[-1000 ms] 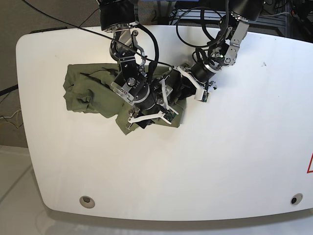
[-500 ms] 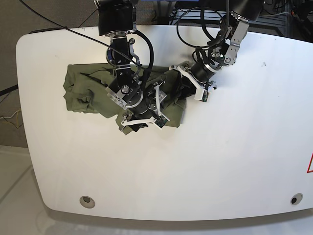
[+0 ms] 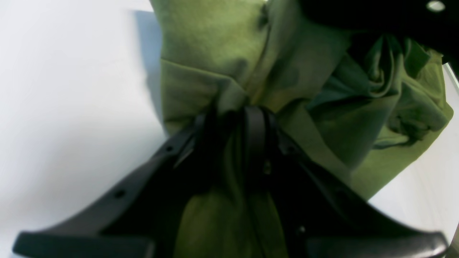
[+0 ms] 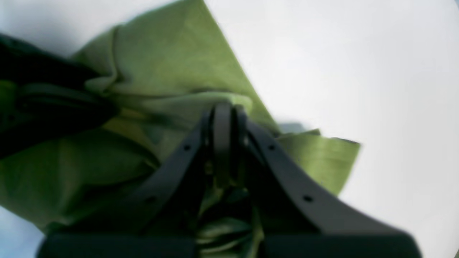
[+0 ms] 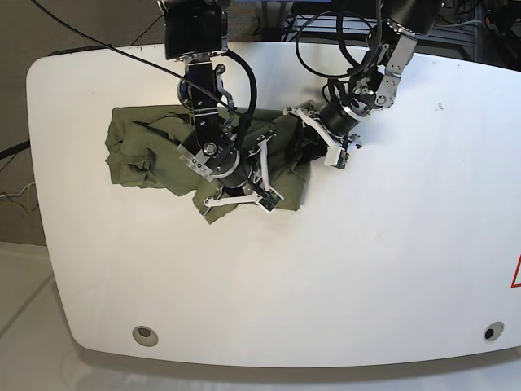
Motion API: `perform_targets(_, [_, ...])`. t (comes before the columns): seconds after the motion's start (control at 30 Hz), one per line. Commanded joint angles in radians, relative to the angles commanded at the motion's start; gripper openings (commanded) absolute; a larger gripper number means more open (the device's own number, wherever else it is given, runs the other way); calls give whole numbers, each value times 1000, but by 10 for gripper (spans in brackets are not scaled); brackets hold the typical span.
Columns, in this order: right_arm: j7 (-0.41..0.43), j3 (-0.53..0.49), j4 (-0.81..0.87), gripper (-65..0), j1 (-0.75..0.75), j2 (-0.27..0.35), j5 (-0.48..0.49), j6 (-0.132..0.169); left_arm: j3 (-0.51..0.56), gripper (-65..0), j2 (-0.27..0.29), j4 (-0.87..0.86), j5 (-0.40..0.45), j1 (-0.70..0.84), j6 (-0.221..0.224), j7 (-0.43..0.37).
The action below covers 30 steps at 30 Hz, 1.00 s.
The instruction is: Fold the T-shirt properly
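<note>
The olive-green T-shirt lies crumpled in a heap on the left-centre of the white table. My right gripper presses into the heap's lower right part. In the right wrist view its fingertips are shut on a folded edge of the T-shirt. My left gripper reaches into the heap's right end. The left wrist view shows that gripper shut on a bunch of the T-shirt, with cloth running down between the fingers. The collar is hidden.
Two round holes sit near the table's front edge. A red mark shows at the right edge. Black cables hang at the back between the arms. The floor lies beyond the left edge.
My right gripper has shifted left over the heap's lower right part. The left gripper has stayed in about the same place, still holding the cloth.
</note>
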Motion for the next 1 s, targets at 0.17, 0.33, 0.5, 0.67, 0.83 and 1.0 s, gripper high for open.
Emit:
perform_targets(0.17, [0,2,5,-650,-14,0,-2,0,-2,-524,-2,0,0,0,0,0])
perform_targets(0.33, [0,2,28,-650,-34,0,-2,0,-3,-523,-8,0,-2,-3,0,0])
perform_targets(0.5, [0,3,77,-650,-66,7,-3,0,-34,-523,-23,0,-2,-3,2,0])
perform_targets(0.67, [0,3,112,-650,-87,24,-3,0,-72,-522,-29,0,-2,-5,-2,2])
perform_targets(0.83, [0,3,118,-650,-98,29,-3,0,-112,-510,-87,35,-5,-5,-2,2])
perform_targets(1.0, [0,3,118,-650,-110,29,-3,0,-118,-448,-114,106,-5,-2,-2,2])
